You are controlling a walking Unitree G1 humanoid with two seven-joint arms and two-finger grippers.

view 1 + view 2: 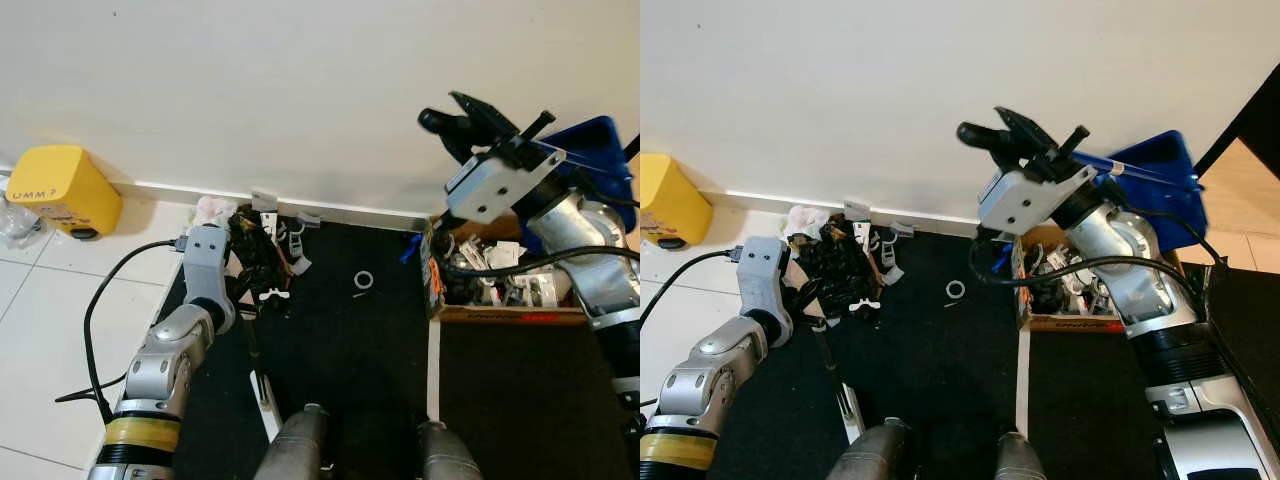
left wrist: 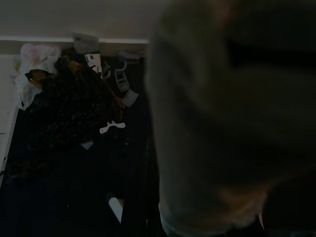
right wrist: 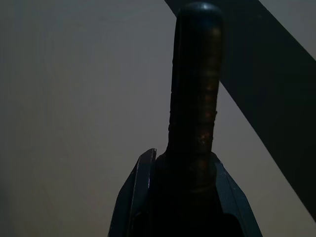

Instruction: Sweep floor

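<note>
A pile of sweepings (image 1: 262,248) lies on the black mat (image 1: 350,360) against the white wall: dark crumpled stuff, white and grey plastic bits, a wad of tissue. My left gripper (image 1: 238,262) is low at the pile's left edge, lost against the dark mass. A thin dark broom stick (image 1: 255,350) runs from the pile back toward my legs. A lone white ring (image 1: 364,281) lies right of the pile. My right gripper (image 1: 990,128) is raised high before the wall, shut on the black handle (image 3: 195,98) of a blue dustpan (image 1: 1160,170).
A cardboard box (image 1: 500,313) full of small parts stands on the right of the mat. A yellow container (image 1: 62,190) sits by the wall on the white tiles (image 1: 50,310) at left. A black cable (image 1: 95,320) loops beside my left arm.
</note>
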